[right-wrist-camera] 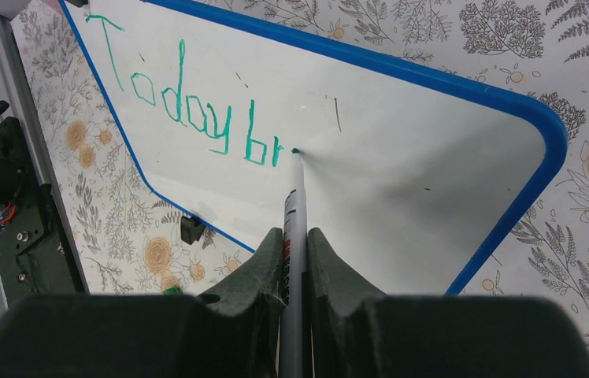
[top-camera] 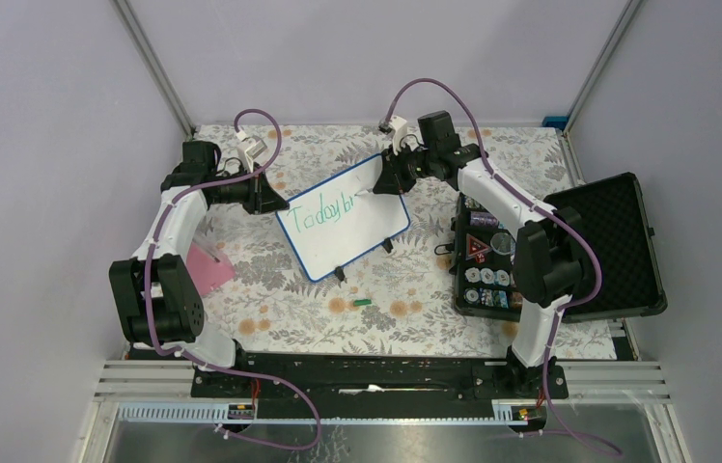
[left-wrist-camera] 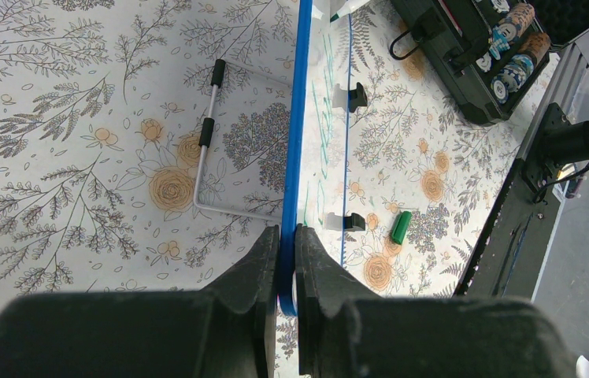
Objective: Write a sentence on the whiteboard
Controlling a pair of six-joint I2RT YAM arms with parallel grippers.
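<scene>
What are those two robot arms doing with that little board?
They are writing on it. The left gripper pinches the blue edge of the whiteboard. The right gripper holds a marker with its tip on the board, just after the green letters, which read "Today br". The sentence is not finished yet. A small green cap lies on the flowery table in front of the board.

Your whiteboard point(top-camera: 347, 236) sits in the middle of the bench point(top-camera: 270, 309), with the left gripper point(left-wrist-camera: 286, 236) on its left edge and the right gripper point(right-wrist-camera: 295, 236) at its far side, marker point(right-wrist-camera: 294, 197) tip on its face. The case point(top-camera: 618, 241) lies to its right, and a small cap point(top-camera: 363, 303) lies just before it.
</scene>
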